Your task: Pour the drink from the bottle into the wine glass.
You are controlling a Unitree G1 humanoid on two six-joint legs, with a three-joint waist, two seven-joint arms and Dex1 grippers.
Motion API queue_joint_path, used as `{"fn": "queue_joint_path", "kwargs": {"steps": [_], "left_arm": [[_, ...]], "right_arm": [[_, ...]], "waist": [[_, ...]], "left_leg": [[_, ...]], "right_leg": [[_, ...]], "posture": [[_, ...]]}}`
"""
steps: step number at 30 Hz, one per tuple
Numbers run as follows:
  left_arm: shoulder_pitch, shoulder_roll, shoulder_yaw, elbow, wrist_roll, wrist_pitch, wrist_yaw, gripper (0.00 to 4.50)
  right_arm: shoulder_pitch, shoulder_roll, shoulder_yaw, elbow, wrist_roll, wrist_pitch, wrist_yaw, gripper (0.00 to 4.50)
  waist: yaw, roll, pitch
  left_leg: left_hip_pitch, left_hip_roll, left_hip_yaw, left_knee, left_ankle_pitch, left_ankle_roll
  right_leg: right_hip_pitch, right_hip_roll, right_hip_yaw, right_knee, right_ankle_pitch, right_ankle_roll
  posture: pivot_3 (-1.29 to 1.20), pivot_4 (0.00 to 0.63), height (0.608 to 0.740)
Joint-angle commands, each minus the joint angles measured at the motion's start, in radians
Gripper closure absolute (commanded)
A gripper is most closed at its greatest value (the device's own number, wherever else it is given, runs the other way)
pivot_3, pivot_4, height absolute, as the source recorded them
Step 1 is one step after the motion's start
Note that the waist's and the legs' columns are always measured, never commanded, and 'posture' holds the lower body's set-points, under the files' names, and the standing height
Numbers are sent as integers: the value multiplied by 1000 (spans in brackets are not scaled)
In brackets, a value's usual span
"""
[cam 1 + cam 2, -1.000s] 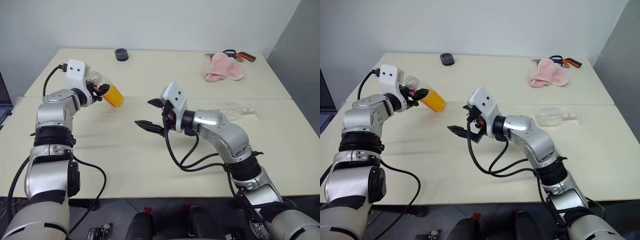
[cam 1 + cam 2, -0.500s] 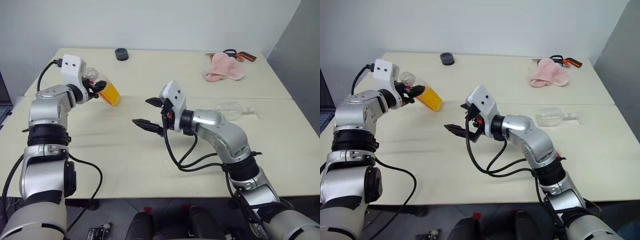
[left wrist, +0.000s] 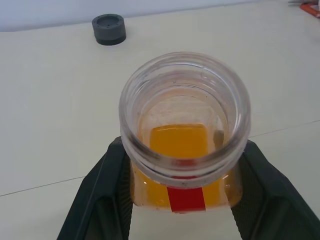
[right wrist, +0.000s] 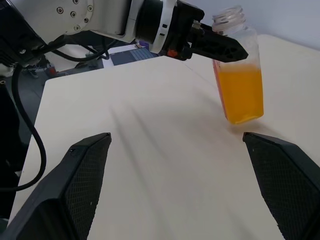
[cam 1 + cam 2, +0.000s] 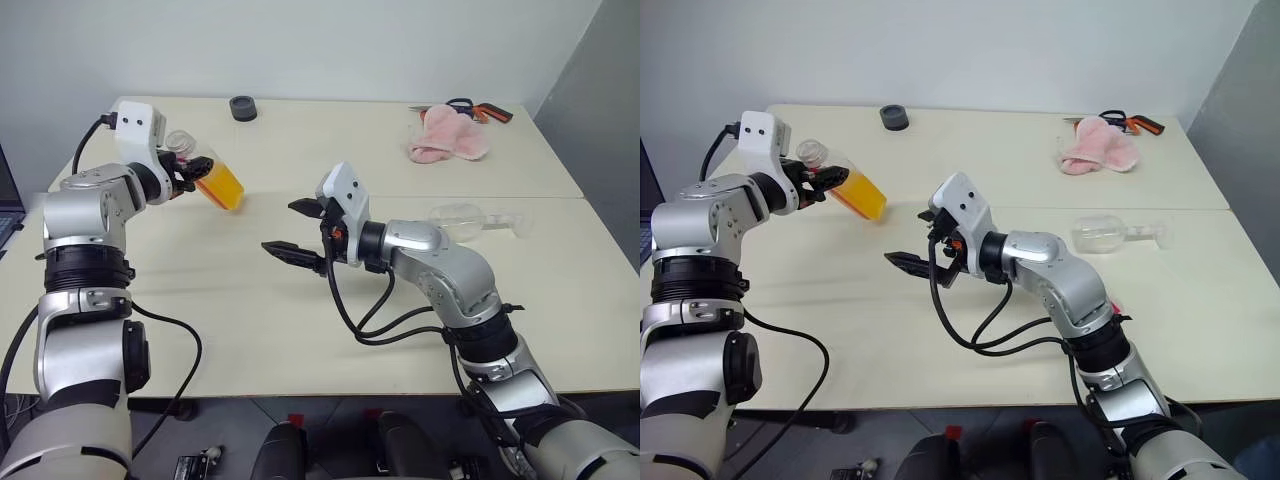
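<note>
Two claws: left claw (image 5: 192, 172) clamped on the uncapped bottle (image 5: 215, 181) near the desk's (image 5: 300, 330) left edge; wine glass (image 5: 470, 218) lies sideways toward the right edge, nearer the right claw (image 5: 297, 230), whose jaws stand apart.

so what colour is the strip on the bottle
Red, running down the side of the bottle over the orange drink; clearest in the left wrist view.
</note>
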Motion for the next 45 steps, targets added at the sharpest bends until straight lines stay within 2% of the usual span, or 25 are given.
{"fn": "queue_joint_path", "kwargs": {"steps": [1, 12, 20, 45], "left_arm": [[-11, 37, 32, -69, -17, 33, -6, 2340], [7, 40, 11, -10, 22, -3, 17, 2340], [-34, 19, -23, 95, 60, -65, 7, 2340], [-139, -29, -55, 382, 136, -284, 1, 2343]], "right_arm": [[-16, 8, -22, -47, 34, 21, 9, 0], [-14, 7, -16, -55, 44, 43, 8, 0], [-24, 0, 11, -7, -58, -52, -34, 0], [-17, 23, -4, 21, -98, -93, -57, 0]], "waist": [[0, 0, 0], [2, 0, 0], [4, 0, 0], [5, 0, 0]], "left_leg": [[0, 0, 0, 0, 0, 0], [0, 0, 0, 0, 0, 0], [0, 0, 1, 0, 0, 0], [0, 0, 1, 0, 0, 0]], "right_leg": [[0, 0, 0, 0, 0, 0], [0, 0, 0, 0, 0, 0], [0, 0, 0, 0, 0, 0], [0, 0, 0, 1, 0, 0]], "posture": [[0, 150, 740], [0, 150, 740], [0, 150, 740], [0, 150, 740]]}}
